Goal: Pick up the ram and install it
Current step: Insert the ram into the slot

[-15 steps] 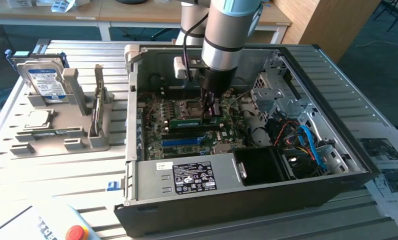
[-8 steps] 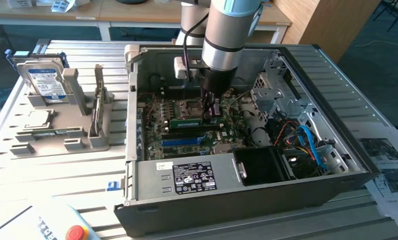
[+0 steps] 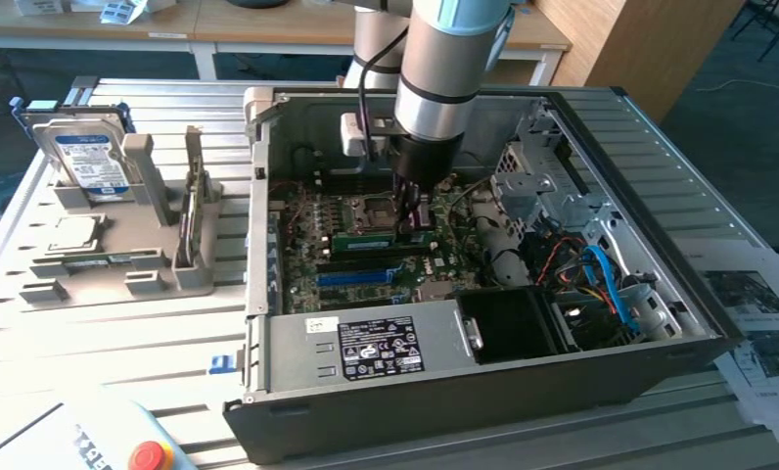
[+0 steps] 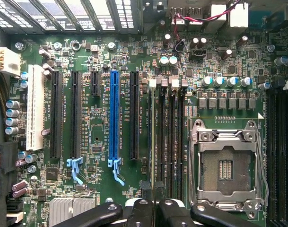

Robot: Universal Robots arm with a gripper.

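The ram [image 3: 363,238] is a thin green stick lying along the memory slots of the motherboard inside the open computer case [image 3: 252,245]. My gripper [image 3: 416,215] reaches straight down into the case and is shut on the stick. In the wrist view the ram [image 4: 154,142] shows edge-on as a pale narrow strip running along a black memory slot [image 4: 168,137], with my gripper [image 4: 154,210] closed around its near end. I cannot tell whether it is fully seated. A second, similar green stick [image 3: 197,191] lies lengthwise in the grey holder [image 3: 115,279] on the exterior view's left.
The holder also carries a silver hard drive [image 3: 87,157] and a small square processor [image 3: 76,233]. The empty processor socket [image 4: 226,165] lies beside the memory slots, and a blue expansion slot [image 4: 114,118] on their other side. Cables and drive cages [image 3: 585,264] crowd the case's right.
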